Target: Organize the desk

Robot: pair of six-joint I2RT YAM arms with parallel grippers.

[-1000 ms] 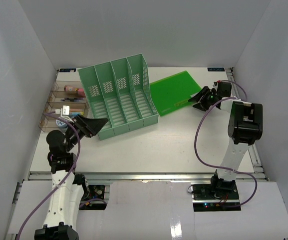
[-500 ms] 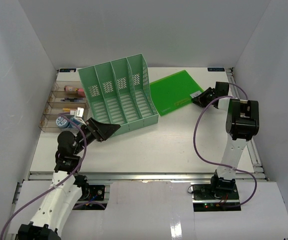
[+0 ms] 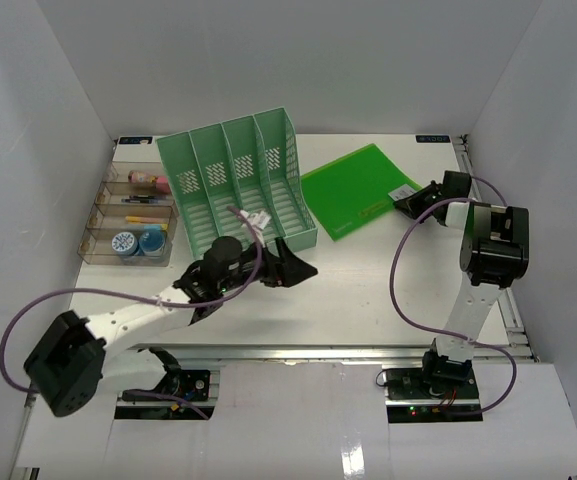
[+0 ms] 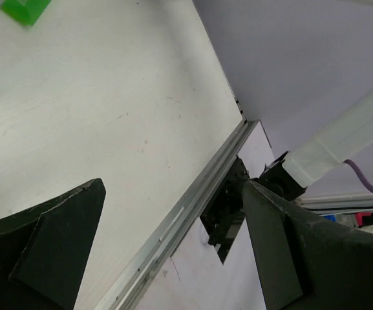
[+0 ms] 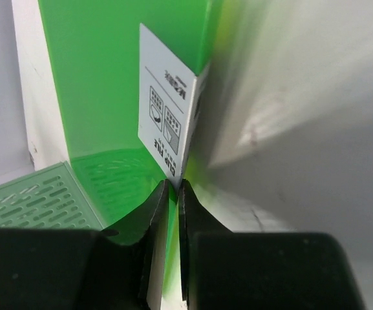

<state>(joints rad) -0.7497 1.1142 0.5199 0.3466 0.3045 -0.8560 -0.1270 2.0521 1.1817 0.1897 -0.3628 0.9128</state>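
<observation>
The white label (image 5: 167, 123) on the green folder (image 5: 95, 77) reads "CLIP FILE".

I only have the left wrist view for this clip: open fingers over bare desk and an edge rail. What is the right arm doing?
Observer: The right fingers are shut on the edge of a green folder, by its white label.
Operator: Where is that folder?
Observer: On the desk, just right of the mint file rack.
Operator: Anything else out?
Observer: A clear tray at the far left holds small items.
</observation>
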